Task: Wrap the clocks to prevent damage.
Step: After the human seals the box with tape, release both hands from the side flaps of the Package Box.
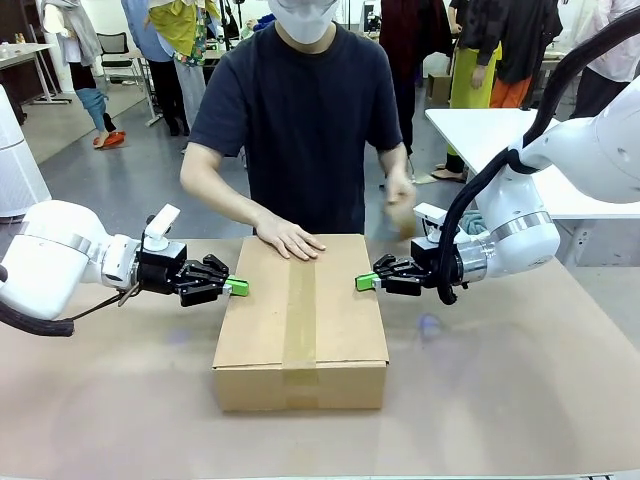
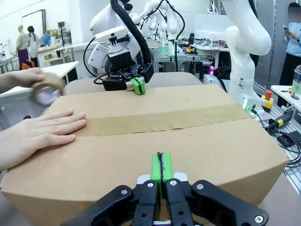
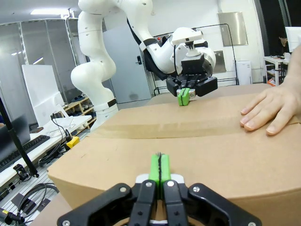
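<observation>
A closed cardboard box (image 1: pixel 340 320) with a brown tape strip (image 1: pixel 300 300) down its lid sits mid-table; its contents are hidden. My left gripper (image 1: pixel 238 288) is shut, its green pads (image 2: pixel 160 165) over the lid's left edge. Opposite it, my right gripper (image 1: pixel 365 282) is also shut, with its pads (image 3: pixel 160 167) over the right edge. The person presses one hand (image 1: pixel 290 240) flat on the far part of the lid. Their other hand holds a blurred tape roll (image 1: pixel 400 215) above the box's far right corner.
The brown table (image 1: pixel 520 400) extends around the box. A white table (image 1: pixel 500 130) stands behind my right arm. The person stands close to the far edge, and other people and clothing racks are farther back.
</observation>
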Tool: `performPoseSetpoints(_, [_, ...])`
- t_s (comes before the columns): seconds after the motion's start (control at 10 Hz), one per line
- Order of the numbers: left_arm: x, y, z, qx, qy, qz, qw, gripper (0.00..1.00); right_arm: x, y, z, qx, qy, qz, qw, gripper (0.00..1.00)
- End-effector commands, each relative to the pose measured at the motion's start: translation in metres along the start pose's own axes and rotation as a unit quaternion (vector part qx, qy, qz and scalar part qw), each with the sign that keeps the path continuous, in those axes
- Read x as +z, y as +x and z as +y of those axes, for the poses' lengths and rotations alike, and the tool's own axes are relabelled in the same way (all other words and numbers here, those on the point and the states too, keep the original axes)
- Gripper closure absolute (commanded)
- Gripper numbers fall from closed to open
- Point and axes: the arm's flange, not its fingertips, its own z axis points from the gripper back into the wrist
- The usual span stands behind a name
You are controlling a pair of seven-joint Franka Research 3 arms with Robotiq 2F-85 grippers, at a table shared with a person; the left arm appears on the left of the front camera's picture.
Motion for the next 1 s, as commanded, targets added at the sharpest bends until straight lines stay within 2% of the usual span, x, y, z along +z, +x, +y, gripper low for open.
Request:
performPoseSetpoints(0.0, [-0.002, -0.003, -0.001, 0.003, 0.005, 0.002, 1.0, 1.0, 0.001, -0.003, 0.0, -0.004, -0.005, 0.002, 1.0, 0.99])
performPoseSetpoints(0.8, [0.0, 0.0, 0.0, 0.0, 0.0, 0.0, 1.0, 1.0, 0.0, 0.0, 0.0, 0.0, 0.0, 0.0, 1.0, 0.99])
performPoseSetpoints(0.9, [0.01, 0.014, -0.008, -0.003, -0.004, 0.037, 0.999, 1.0, 0.004, 0.016, 0.013, -0.01, -0.017, 0.04, 0.999, 0.99])
